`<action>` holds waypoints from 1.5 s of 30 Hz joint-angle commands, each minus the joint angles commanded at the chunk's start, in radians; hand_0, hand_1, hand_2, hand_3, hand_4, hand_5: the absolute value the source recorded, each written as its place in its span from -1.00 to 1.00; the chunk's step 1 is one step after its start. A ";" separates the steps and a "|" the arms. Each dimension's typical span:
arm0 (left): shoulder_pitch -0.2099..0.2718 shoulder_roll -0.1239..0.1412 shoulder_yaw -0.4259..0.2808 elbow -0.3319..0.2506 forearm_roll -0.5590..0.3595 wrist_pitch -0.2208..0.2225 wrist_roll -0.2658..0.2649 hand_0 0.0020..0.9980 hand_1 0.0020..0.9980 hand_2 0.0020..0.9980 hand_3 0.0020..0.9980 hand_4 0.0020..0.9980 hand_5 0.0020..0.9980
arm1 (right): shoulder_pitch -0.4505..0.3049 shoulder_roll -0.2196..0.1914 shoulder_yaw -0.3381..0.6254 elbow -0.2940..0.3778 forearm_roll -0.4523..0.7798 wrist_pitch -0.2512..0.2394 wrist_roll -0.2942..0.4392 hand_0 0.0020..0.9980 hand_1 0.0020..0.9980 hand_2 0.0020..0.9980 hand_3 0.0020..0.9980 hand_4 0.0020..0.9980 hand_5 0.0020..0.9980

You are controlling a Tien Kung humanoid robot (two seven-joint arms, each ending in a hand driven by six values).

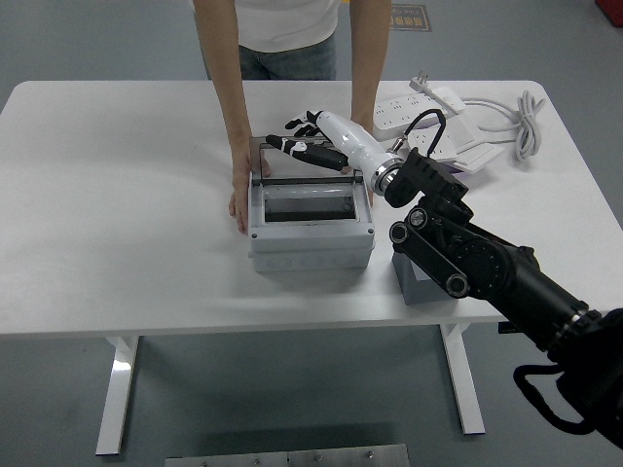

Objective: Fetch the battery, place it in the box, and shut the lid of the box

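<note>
Lid (310, 159) of the box (311, 229) stands open, closing left, right hand (310, 143) above it, fingers (282, 143) extended, empty, person's hands (238, 199) steadying.

A single head camera sat high on the robot's side and looked forward and down over the white table (117, 195), whose near edge ran low across the frame. The far side, where a person (282, 29) stood, lay at the top.
</note>
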 joint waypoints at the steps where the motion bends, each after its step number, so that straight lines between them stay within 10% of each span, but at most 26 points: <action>1: 0.001 0.000 0.000 0.000 -0.001 0.000 0.000 0.23 0.40 0.21 0.17 0.19 -1.00 | 0.002 -0.006 -0.005 0.008 0.000 0.002 -0.002 0.87 0.54 0.49 0.56 1.00 1.00; 45: 0.012 0.003 0.015 0.002 -0.031 0.018 -0.014 0.23 0.41 0.21 0.17 0.19 -1.00 | 0.024 -0.099 -0.123 0.096 0.004 0.033 -0.051 0.43 0.24 0.37 0.53 1.00 1.00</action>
